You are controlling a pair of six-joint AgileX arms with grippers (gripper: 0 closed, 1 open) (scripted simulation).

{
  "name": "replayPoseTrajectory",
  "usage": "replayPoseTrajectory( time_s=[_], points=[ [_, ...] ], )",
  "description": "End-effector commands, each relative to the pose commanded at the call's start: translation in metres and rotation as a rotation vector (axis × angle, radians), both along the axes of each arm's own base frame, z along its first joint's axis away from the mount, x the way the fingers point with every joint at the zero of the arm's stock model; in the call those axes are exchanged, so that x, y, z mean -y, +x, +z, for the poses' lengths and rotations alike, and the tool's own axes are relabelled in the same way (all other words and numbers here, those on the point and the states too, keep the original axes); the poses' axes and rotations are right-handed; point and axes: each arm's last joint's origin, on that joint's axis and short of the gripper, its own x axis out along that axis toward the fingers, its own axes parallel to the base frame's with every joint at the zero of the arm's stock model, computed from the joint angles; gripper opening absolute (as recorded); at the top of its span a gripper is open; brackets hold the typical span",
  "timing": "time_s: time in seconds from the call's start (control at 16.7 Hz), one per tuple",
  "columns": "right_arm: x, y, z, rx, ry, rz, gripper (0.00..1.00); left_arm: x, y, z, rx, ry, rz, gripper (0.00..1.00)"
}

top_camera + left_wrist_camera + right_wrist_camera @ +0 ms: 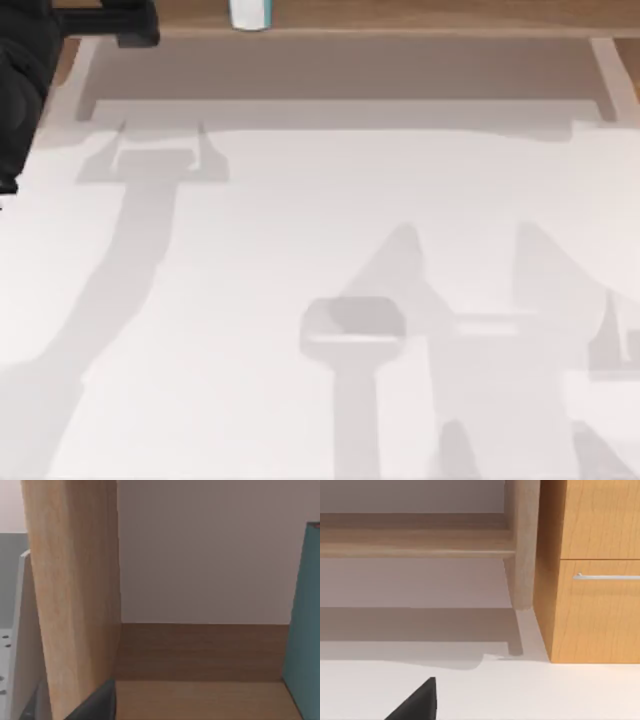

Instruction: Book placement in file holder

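White tabletop [320, 330] lying nearest, spreading wide. Black left arm [30, 70] reaching toward eleven o'clock, pincer state: cannot tell. Small white-faced, teal-edged book [249, 13] standing on the wooden shelf [420, 14] at twelve o'clock. Placement not yet begun; book still to be grasped.

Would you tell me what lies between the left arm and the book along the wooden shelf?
In the top view, nothing: bare wooden shelf runs from the left arm to the book.
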Motion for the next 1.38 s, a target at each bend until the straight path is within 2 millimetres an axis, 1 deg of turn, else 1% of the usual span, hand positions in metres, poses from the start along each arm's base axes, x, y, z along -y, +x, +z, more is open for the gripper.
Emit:
replayPoseTrajectory(
  time_s=[0.12, 0.24, 0.36, 0.48, 0.6, 0.72, 1.02, 1.38],
  points=[
    [0.0, 0.0, 0.0, 0.0, 0.0, 0.0, 1.0, 0.028, 0.043, -0.019, -0.031, 0.012, 0.002, 1.0],
    [0.0, 0.0, 0.0, 0.0, 0.0, 0.0, 1.0, 0.055, 0.076, -0.041, -0.045, 0.019, 0.001, 1.0],
    [0.0, 0.0, 0.0, 0.0, 0.0, 0.0, 1.0, 0.081, 0.1, -0.06, -0.039, 0.019, -0.003, 1.0],
    [0.0, 0.0, 0.0, 0.0, 0.0, 0.0, 1.0, 0.102, 0.115, -0.074, -0.019, 0.01, -0.005, 1.0],
    [0.0, 0.0, 0.0, 0.0, 0.0, 0.0, 1.0, 0.116, 0.123, -0.082, 0.001, 0.001, -0.003, 1.0],
    [0.0, 0.0, 0.0, 0.0, 0.0, 0.0, 1.0, 0.121, 0.126, -0.085, 0.009, -0.003, -0.002, 1.0],
    [0.0, 0.0, 0.0, 0.0, 0.0, 0.0, 1.0, 0.119, 0.126, -0.085, 0.006, -0.002, 0.0, 1.0],
    [0.0, 0.0, 0.0, 0.0, 0.0, 0.0, 1.0, 0.122, 0.145, -0.084, 0.009, -0.003, -0.002, 1.0]
  ],
)
